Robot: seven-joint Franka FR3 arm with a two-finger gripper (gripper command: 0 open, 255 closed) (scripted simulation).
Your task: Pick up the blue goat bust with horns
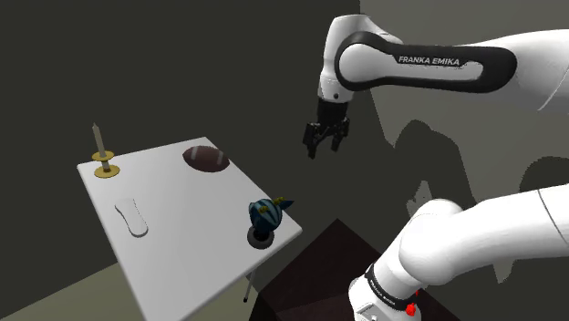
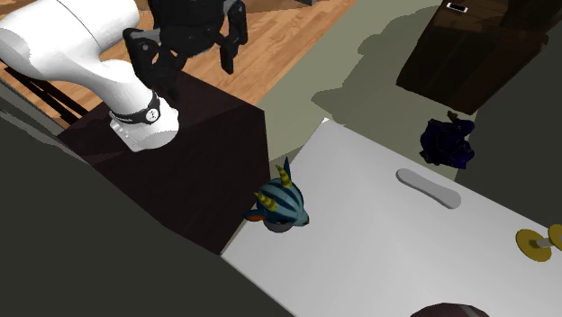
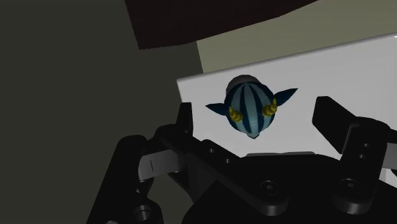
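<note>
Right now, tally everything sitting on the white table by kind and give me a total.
blue goat bust: 1
candle on a gold holder: 1
brown football: 1
flat white oblong piece: 1
Total on the table: 4

1. My shoulder camera, looking down: the white arm (image 1: 438,64), lettered FRANKA EMIKA, stretches across the upper frame. Its black gripper (image 1: 324,149) hangs in mid-air, fingers apart, beyond the table's right edge.
2. On the white table (image 1: 182,237), the blue striped goat bust (image 1: 266,213) stands on a dark round base at the right-hand corner, well below the gripper.
3. A candle (image 1: 98,141) in a yellow holder (image 1: 107,169) marks the far left corner. A brown football sits at the far edge, and a flat white piece (image 1: 133,217) lies nearer me.
4. The dark stand (image 1: 319,274) sits at lower right.
</note>
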